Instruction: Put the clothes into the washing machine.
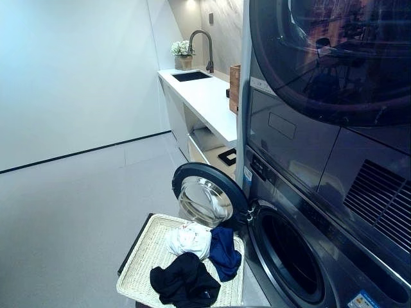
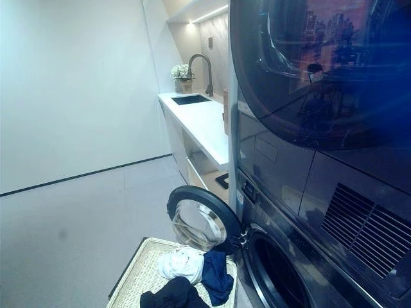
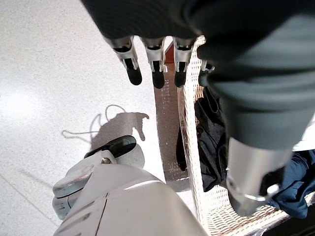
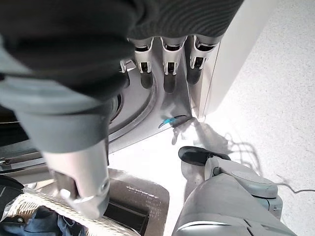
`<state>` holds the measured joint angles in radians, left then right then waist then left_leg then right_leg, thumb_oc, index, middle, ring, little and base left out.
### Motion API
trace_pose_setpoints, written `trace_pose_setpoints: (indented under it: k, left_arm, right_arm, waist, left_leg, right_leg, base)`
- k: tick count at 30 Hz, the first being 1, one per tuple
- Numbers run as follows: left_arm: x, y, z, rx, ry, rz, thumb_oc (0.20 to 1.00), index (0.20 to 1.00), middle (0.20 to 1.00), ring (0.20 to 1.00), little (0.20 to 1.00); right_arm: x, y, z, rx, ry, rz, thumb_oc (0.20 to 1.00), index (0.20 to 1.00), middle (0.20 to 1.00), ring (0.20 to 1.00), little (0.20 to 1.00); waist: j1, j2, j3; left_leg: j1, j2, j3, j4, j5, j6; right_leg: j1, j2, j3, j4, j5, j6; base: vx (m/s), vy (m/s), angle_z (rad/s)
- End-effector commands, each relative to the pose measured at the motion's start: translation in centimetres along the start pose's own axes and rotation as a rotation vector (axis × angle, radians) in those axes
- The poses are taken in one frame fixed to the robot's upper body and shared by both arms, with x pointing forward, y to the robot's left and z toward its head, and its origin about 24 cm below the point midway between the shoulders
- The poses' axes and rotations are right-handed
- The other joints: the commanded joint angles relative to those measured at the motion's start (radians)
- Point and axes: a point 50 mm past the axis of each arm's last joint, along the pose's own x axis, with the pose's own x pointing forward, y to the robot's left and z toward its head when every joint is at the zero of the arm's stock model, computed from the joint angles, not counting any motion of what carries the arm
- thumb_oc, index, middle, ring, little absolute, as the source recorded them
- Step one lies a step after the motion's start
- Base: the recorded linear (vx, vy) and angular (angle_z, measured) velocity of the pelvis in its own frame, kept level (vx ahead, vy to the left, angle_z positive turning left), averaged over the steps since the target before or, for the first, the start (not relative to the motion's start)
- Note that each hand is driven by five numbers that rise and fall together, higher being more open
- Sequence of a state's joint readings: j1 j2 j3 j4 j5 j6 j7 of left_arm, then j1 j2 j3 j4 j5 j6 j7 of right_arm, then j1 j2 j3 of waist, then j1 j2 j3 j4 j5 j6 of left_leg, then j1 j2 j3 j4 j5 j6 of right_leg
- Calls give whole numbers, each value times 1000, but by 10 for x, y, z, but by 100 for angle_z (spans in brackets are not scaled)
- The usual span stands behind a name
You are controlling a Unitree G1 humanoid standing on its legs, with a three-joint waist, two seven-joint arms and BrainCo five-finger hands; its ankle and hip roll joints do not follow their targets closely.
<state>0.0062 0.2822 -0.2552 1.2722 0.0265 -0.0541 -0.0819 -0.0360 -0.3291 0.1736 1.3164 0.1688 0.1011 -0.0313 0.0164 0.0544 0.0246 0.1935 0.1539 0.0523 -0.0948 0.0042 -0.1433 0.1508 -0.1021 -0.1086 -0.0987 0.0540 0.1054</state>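
Washing machine (image 1: 289,256) at 4 o'clock in the left eye view, round door (image 1: 207,197) swung wide open toward 9 o'clock, drum mouth dark and unobstructed. Wicker basket (image 1: 144,253) on a dark stand just beside the open door, at 6 o'clock. Three clothes in it, none loaded yet: white garment (image 1: 189,240) at the 12 o'clock end, blue garment (image 1: 225,251) touching it on the machine side, black garment (image 1: 185,281) nearest, overlapping both. Left hand (image 3: 155,66) hanging over the floor at the basket's outer rim, fingers straight and relaxed, holding nothing. Right hand (image 4: 167,66) hanging in front of the machine's lower panel, fingers likewise loose and empty. Step in hand, by judgement: first reach into the basket. Best to start with the black garment, topmost and closest; come down from above, gather a thick fold near its middle so no sleeve trails. Lift well clear of the wicker rim before swinging toward 3 o'clock. Mind the open door beyond the basket's far end; keep clear of its edge, then push deep into the drum before letting go.
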Motion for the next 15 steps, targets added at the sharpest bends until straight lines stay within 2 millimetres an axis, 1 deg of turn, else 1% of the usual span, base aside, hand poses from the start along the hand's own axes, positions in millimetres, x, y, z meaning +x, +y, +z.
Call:
trace_pose_setpoints:
  k: [1,6,15]
  left_arm:
    - [3,16,35,59,-79,61,1000,1000,1000,1000,1000]
    - [3,17,37,37,-108,59,1000,1000,1000,1000,1000]
    - [3,17,36,43,-97,55,1000,1000,1000,1000,1000]
  right_arm:
    - [0,5,26,-19,-40,-5,1000,1000,1000,1000,1000]
    - [0,4,26,-20,-40,-5,1000,1000,1000,1000,1000]
    - [0,5,24,-15,-36,-4,1000,1000,1000,1000,1000]
  waist:
    - [23,-47,59]
    - [26,-50,56]
    - [28,-55,57]
  left_leg:
    - [26,-43,32,7,-43,48]
    - [24,-43,34,7,-44,48]
    - [26,-43,33,7,-44,49]
  right_leg:
    - [12,-43,8,11,-28,36]
    - [9,-42,9,11,-27,38]
    - [12,-41,9,11,-27,38]
  base:
    - [0,0,0]
    - [0,0,0]
    - [0,0,0]
